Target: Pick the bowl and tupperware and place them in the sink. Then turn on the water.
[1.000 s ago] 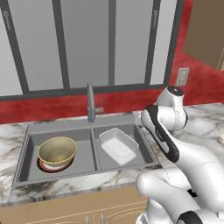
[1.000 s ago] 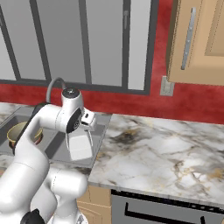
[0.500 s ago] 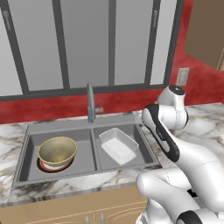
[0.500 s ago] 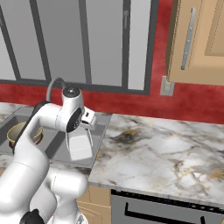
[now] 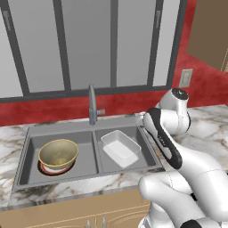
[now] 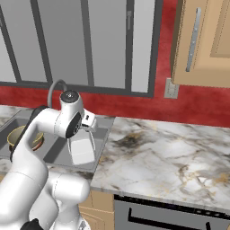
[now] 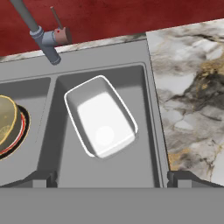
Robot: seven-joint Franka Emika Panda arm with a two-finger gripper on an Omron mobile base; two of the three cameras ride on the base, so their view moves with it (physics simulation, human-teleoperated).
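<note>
With bowl (image 5: 58, 153) and tupperware (image 7: 101, 116) already in the sink (image 7: 148, 100), the empty, wide-spread gripper (image 7: 111, 178) could, apparently, overshoot the slim faucet lever (image 7: 57, 19).

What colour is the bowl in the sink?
The round shallow bowl is olive-gold, clearest in the left base view.

Bowl (image 5: 58, 153) in sink's (image 5: 95, 128) left basin (tupperware (image 5: 120, 148) right).

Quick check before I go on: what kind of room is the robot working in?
A home kitchen, most likely: a double-basin sink with a tall faucet, set in a marble counter, with wooden cabinets on the wall.
</note>
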